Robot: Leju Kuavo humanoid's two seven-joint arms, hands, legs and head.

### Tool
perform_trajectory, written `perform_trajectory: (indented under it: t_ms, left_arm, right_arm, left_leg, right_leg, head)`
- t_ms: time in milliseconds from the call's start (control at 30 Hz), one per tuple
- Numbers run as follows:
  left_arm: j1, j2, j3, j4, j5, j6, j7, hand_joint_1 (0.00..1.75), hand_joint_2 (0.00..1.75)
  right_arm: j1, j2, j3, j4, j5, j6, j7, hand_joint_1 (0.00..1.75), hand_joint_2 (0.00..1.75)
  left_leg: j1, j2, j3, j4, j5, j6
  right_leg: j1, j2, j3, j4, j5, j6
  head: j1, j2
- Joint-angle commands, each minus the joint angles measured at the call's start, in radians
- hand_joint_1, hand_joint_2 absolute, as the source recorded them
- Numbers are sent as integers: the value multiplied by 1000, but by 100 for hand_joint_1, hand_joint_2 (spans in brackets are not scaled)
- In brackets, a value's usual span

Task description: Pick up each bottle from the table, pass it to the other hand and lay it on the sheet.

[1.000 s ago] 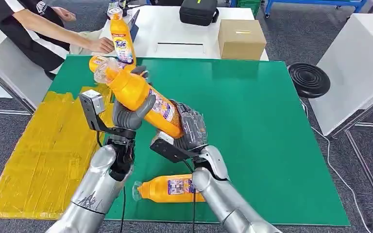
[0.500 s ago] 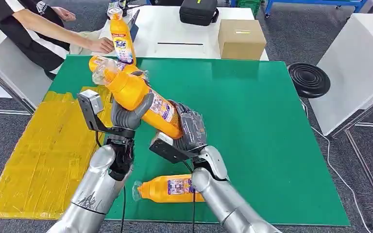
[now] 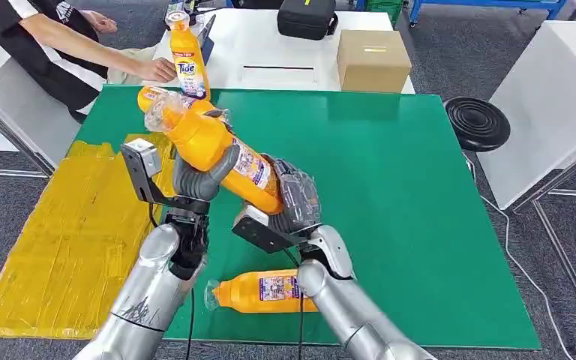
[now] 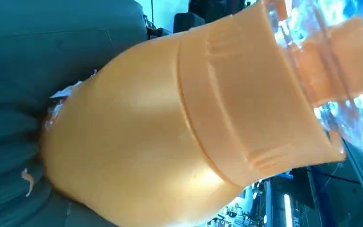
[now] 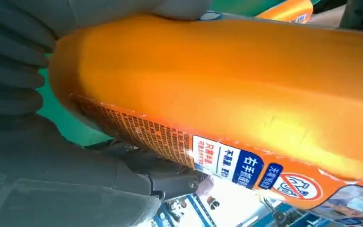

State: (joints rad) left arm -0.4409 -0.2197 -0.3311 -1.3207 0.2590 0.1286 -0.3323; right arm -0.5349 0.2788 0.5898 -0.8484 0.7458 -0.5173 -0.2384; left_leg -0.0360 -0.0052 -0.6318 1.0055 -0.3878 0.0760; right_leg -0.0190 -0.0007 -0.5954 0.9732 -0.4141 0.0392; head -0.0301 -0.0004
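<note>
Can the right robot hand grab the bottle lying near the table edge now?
Probably not: the right robot hand is busy gripping the raised bottle together with the left robot hand. The lying bottle sits under its forearm.

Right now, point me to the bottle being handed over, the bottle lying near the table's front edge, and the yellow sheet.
Held bottle (image 3: pixel 221 154), head view, orange body between both hands.
Lying bottle (image 3: pixel 259 291), head view, its label.
Yellow sheet (image 3: pixel 60 240), head view, bare middle.
</note>
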Motion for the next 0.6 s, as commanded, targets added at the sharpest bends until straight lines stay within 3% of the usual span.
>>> perform_trajectory:
  t_ms: [33,167,400,600]
  left_arm:
    - [-51,55,57,-53,-28,10,-7,175,175]
    - [-36,86,100,-121,-82,23,-8,175,175]
    - [-41,83,108,-113,-99,24,-7,175,175]
    - [-74,134,131,-118,-408,236,-69,175,175]
  right_arm:
    - [97,-133,15,-272,28,-25,-5,0,175]
    - [189,-203,-31,-485,60,-9,20,0,175]
    - [198,-202,-44,-500,61,1,16,0,175]
    - [253,-238,-115,-659,43,7,20,0,175]
  left_leg:
    - [2,-2,4,-1,-1,-8]
    - [2,-2,2,0,-1,-6]
    - [2,-1,1,0,-1,-6]
    - [2,-2,2,0,-1,-7]
  right_leg:
    - [2,-2,6,-2,-1,-3]
    - [1,-1,3,-1,-1,-2]
    - [1,0,2,-1,0,-2]
    - [1,-2,3,-1,-1,-3]
  head:
    - [0,0]
    - [0,0]
    - [0,0]
    - [0,0]
